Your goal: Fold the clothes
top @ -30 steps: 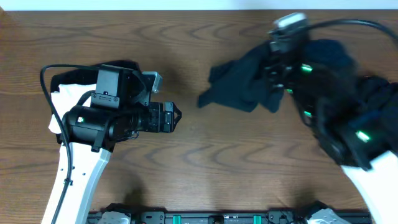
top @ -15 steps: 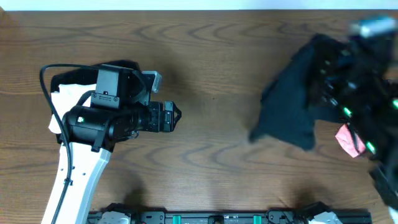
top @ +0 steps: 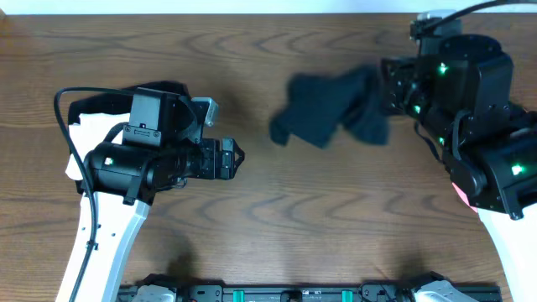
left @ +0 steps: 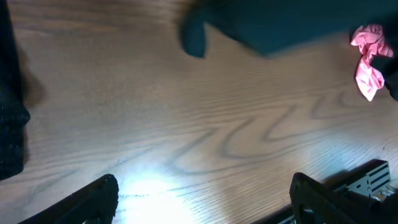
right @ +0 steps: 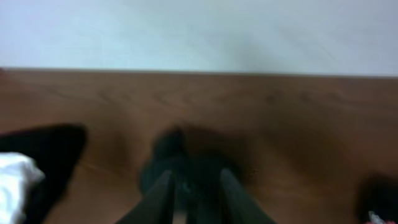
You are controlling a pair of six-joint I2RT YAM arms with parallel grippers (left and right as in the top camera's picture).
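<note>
A dark navy garment point(top: 329, 111) hangs crumpled and blurred over the far middle of the table. My right gripper point(top: 388, 94) is opening at its right end. In the right wrist view the fingers point(right: 193, 190) are slightly open at the dark cloth point(right: 186, 165), above the wood. The garment also shows as a dark blur at the top of the left wrist view point(left: 280, 25). My left gripper point(top: 240, 157) is open and empty at mid-left, pointing right, its fingers point(left: 205, 190) wide apart over bare wood.
A pile of white and black clothes point(top: 84, 132) lies under the left arm at the left edge, and shows in the right wrist view point(right: 18, 180). A pink cloth point(left: 368, 59) lies at the right, partly under the right arm point(top: 460, 191). A rail point(top: 285, 294) runs along the front edge.
The right arm swung the dark garment to the right and then back toward the far middle; the cloth now trails out to the left. The left arm has not moved.
</note>
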